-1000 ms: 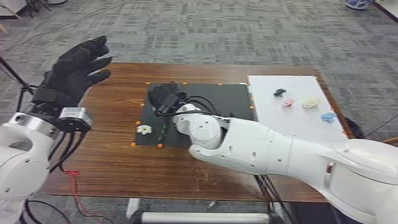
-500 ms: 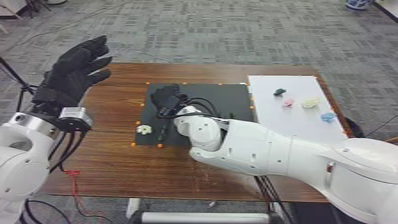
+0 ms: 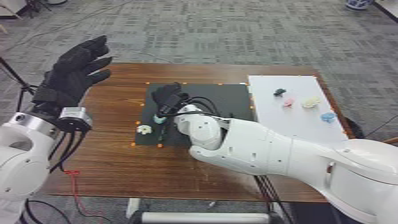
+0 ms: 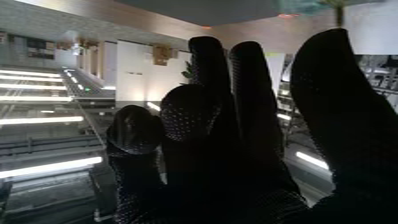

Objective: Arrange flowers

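Note:
In the head view my right hand [image 3: 167, 96] is over the dark mat [image 3: 233, 95], on its left part. Close below it a pale blue-green flower [image 3: 160, 119] shows, and a dark green stem [image 3: 163, 133] lies on the mat. A white flower [image 3: 144, 129] is at the mat's left edge. In the right wrist view my right hand [image 4: 240, 155] is open, some fingers straight, others slightly bent; a blurred teal flower [image 4: 306, 6] and its stem [image 4: 338, 17] appear beyond the thumb tip. My left hand [image 3: 75, 70] is raised at the table's left, fingers extended.
On the white board [image 3: 298, 125] at the right are a dark green piece [image 3: 280, 92], a pink flower [image 3: 288, 102], a cream flower [image 3: 310, 103] and a blue flower [image 3: 327, 117]. My right forearm spans the board's near part. Orange markers line the mat.
My right hand has shifted slightly and changed its tilt over the mat, and the pale blue-green flower beside it has come into view. The left hand has stayed still.

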Controlling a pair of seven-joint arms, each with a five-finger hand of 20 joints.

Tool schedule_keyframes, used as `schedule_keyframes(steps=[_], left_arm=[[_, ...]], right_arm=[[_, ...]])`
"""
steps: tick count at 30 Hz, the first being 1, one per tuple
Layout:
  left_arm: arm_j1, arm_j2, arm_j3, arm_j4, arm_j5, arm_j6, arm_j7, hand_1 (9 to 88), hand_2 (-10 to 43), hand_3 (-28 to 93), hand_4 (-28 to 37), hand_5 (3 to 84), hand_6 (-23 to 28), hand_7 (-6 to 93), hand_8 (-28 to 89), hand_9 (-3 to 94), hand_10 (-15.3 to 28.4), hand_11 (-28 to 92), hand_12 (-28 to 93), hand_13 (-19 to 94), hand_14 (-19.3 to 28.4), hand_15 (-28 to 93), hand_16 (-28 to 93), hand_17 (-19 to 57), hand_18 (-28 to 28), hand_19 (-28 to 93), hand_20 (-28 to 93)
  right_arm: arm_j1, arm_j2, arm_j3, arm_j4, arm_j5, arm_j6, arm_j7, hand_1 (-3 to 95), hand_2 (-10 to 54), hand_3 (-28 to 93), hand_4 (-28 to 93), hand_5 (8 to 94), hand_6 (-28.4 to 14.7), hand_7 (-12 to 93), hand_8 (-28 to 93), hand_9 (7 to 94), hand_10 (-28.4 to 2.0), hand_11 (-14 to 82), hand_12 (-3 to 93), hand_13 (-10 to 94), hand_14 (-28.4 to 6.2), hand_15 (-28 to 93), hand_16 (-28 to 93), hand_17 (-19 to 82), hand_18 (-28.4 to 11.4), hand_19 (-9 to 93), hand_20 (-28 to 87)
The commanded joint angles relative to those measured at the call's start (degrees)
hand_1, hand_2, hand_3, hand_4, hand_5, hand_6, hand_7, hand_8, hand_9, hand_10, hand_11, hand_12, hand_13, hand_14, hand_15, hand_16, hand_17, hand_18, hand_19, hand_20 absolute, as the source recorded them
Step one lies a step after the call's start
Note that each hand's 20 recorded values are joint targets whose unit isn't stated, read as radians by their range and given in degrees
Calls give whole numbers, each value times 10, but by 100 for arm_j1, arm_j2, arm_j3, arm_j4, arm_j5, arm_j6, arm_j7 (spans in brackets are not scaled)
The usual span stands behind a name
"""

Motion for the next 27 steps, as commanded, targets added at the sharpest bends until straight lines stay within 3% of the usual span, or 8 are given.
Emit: schedule_keyframes(steps=[1, 5, 11, 16, 18, 19, 22, 27], left_arm=[[87, -82, -77, -32, -6, -9, -20, 237, -15, 673, -283, 205, 16, 202, -98, 151, 86, 182, 186, 48, 117, 407, -53, -131, 184, 372, 111], [235, -186, -202, -77, 5, -24, -35, 237, -15, 673, -283, 205, 17, 201, -99, 152, 87, 180, 185, 48, 116, 408, -52, -131, 184, 372, 111], [611, -345, -460, -194, 22, 24, -47, 237, -15, 674, -283, 205, 17, 202, -99, 152, 86, 182, 185, 49, 117, 409, -52, -131, 184, 373, 111], [1139, -527, -818, -354, 40, 111, -27, 236, -15, 674, -283, 205, 17, 201, -98, 153, 87, 181, 185, 49, 117, 407, -53, -131, 184, 372, 111], [1420, -626, -987, -447, 32, 211, 28, 236, -15, 674, -283, 205, 17, 201, -98, 153, 87, 182, 185, 49, 117, 407, -53, -131, 184, 372, 111], [1495, -670, -1019, -474, 25, 268, 70, 236, -15, 675, -283, 205, 17, 202, -98, 153, 87, 183, 185, 50, 117, 408, -53, -131, 184, 372, 111], [1463, -849, -851, -471, 28, 314, 106, 237, -15, 674, -283, 207, 17, 203, -99, 154, 87, 185, 185, 51, 118, 411, -52, -131, 184, 373, 111], [1348, -884, -637, -431, 16, 230, 82, 237, -15, 675, -283, 207, 17, 206, -101, 154, 87, 184, 183, 52, 119, 412, -54, -130, 184, 372, 111]], right_arm=[[14, 126, 168, -256, -198, -77, 65, 380, -95, 757, -283, 577, 28, 238, -156, 632, -85, 161, 159, 612, -74, 801, 332, 336, -205, 901, 595], [-255, 636, 679, -951, -376, 189, 181, 325, -95, 834, -283, 516, 7, 228, -147, 574, -98, 176, 170, 603, -78, 807, 326, 335, -208, 904, 592], [-1157, 2273, 2035, -2173, -425, 227, 284, 305, -95, 859, -283, 422, -35, 198, -126, 453, -128, 188, 193, 554, -97, 823, 312, 317, -211, 902, 578], [-2159, 3293, 3319, -2132, -142, -135, 651, 282, -95, 808, -283, 335, -77, 160, -98, 359, -165, 156, 197, 501, -123, 834, 275, 275, -214, 866, 565], [-2392, 3399, 3749, -1966, 42, -592, 907, 264, -95, 822, -283, 308, -89, 141, -84, 333, -176, 141, 197, 489, -129, 832, 261, 272, -216, 864, 563], [-2423, 3500, 3755, -1855, 108, -428, 1032, 257, -95, 828, -283, 297, -98, 131, -80, 318, -185, 129, 196, 484, -131, 830, 254, 272, -217, 864, 562], [-2791, 3739, 4111, -1685, 188, -206, 1249, 251, -95, 835, -283, 284, -107, 114, -71, 310, -194, 117, 195, 479, -134, 828, 243, 269, -219, 863, 558], [-3169, 3844, 4473, -1596, 75, -134, 1629, 265, -95, 837, -283, 295, -100, 119, -67, 334, -176, 131, 196, 488, -130, 828, 236, 278, -220, 867, 555]])
